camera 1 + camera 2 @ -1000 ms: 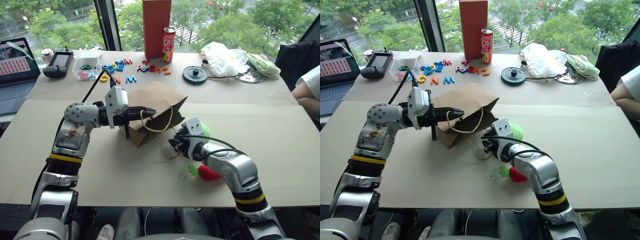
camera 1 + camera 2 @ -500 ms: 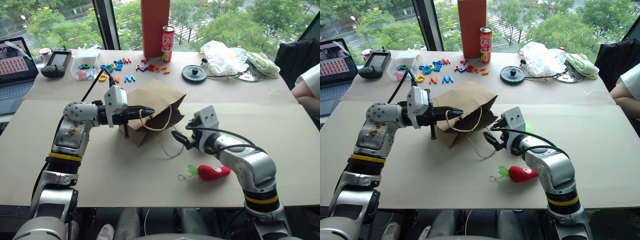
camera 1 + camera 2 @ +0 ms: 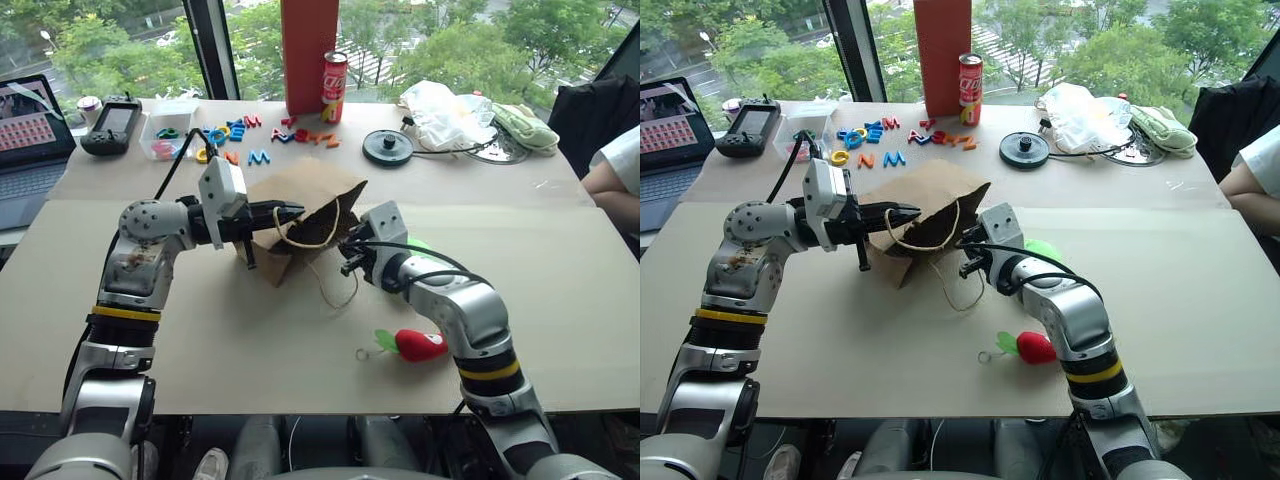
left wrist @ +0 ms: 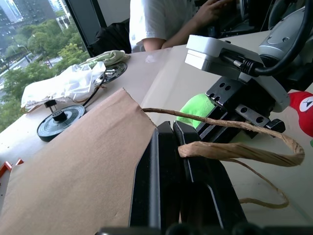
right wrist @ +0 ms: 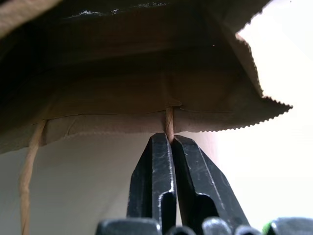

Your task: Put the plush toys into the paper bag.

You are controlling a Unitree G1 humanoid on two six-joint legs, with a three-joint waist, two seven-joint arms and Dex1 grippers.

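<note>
A: A pale table [image 3: 560,300] by a window is carrying it all. Anything packed?

B: Nothing yet. The left gripper [image 3: 292,210], fully closed, is pinching the paper bag [image 3: 310,195] by its upper handle; the right gripper [image 3: 347,250] is closing tight on the lower twine at the mouth. The green toy [image 3: 1043,248] is lying behind the right arm, the red chili toy [image 3: 420,345] nearer the front edge.

The brown paper bag [image 3: 305,205] lies on its side, twine handles in the grippers at its mouth. Just beside the mouth sits the light green plush [image 4: 199,108]; the red chili plush [image 3: 418,345] lies nearer, apart.
</note>
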